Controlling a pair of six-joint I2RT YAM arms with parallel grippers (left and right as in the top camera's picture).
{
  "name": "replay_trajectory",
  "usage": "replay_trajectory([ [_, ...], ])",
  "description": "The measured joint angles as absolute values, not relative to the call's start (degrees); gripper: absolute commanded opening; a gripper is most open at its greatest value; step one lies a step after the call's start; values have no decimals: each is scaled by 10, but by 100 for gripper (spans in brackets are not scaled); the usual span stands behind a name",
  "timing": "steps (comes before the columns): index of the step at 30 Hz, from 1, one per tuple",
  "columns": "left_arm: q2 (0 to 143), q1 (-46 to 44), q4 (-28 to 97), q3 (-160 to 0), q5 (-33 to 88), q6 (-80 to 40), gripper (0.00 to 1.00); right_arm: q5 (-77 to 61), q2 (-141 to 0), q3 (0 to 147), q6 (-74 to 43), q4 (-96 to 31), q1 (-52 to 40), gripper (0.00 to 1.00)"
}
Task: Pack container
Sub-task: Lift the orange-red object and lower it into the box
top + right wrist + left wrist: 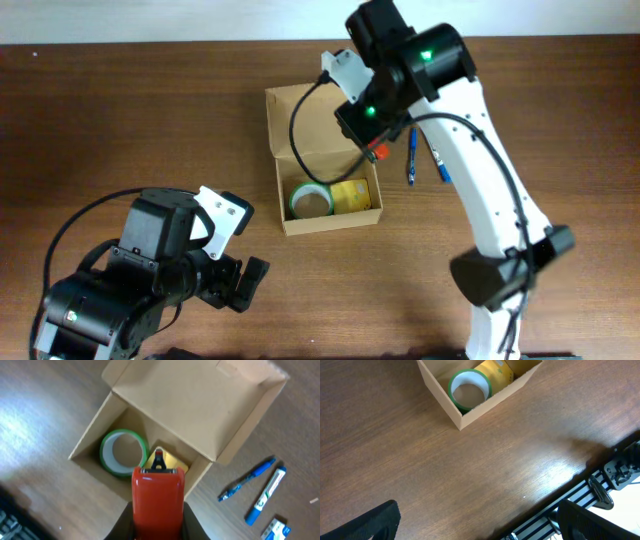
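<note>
One red stapler (157,492) is clamped in the right end effector (158,527) above the cardboard box (185,405); the left end effector (245,282) is spread wide.

Tape roll (122,452) and yellow pad (350,195) crowd the container (330,222) under the red item (157,497) in my right hand (157,526). The open lid (200,405) walls the far side.

The piece (158,495) in my black right hand (158,522) is glossy red. The container (200,400) is plain tan-brown cardboard. Inside it are a green roll (123,453) with a white inner face and a yellow pad (352,194). At lower right of the frame lie a blue pen (247,480) and a white marker (266,495) with blue ends. The bench (120,120) is dark brown wood grain.
</note>
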State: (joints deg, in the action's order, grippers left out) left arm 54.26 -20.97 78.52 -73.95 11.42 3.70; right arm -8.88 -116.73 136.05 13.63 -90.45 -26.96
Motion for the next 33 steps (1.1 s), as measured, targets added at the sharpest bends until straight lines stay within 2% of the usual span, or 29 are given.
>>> replay_trajectory([
  [11,543,-210,785,-740,114,37,100,-85,-1112,1240,237,-805,-272,4],
  [33,543,-210,785,-740,114,37,100,-126,-1114,1055,641,-665,-278,4],
])
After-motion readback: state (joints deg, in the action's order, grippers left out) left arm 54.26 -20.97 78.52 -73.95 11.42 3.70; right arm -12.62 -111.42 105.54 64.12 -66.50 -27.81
